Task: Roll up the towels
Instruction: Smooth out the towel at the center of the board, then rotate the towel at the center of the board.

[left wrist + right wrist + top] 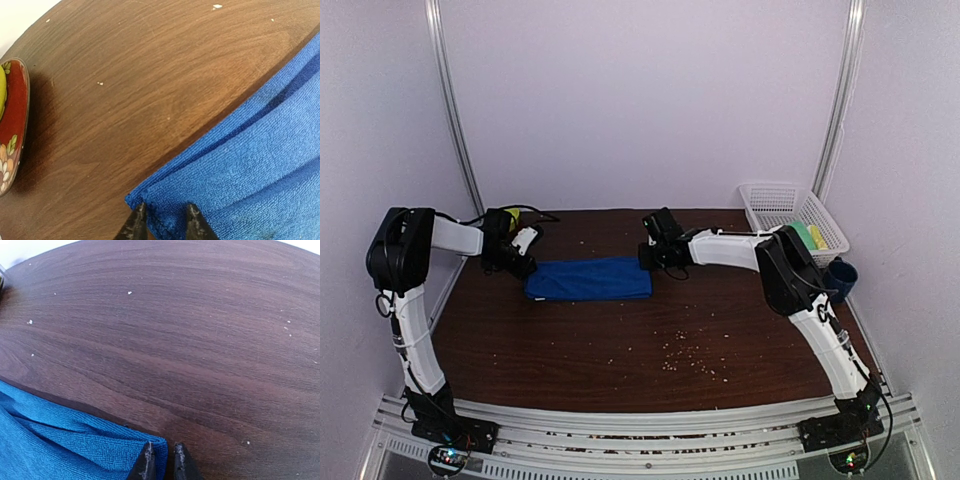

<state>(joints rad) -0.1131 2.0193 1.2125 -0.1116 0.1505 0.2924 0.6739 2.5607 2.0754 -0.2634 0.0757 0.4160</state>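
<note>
A royal blue towel (590, 278) lies folded flat in a long strip across the middle of the brown table (620, 340). My left gripper (525, 266) is at its left end. In the left wrist view the blue towel (260, 165) has its near corner between my left gripper's (164, 222) tips, which stand apart on the flat fabric. My right gripper (651, 262) is at the towel's right end. In the right wrist view, my right gripper (164, 462) is nearly closed, pinching the corner hem of the towel (60, 445), one finger on the cloth, one beside it.
A white mesh basket (772, 195) holding a green and yellow item stands at the back right, with a dark blue cup (841, 278) in front of it. A red patterned dish (12, 125) sits just behind the left gripper. Crumbs (685, 355) dot the near table.
</note>
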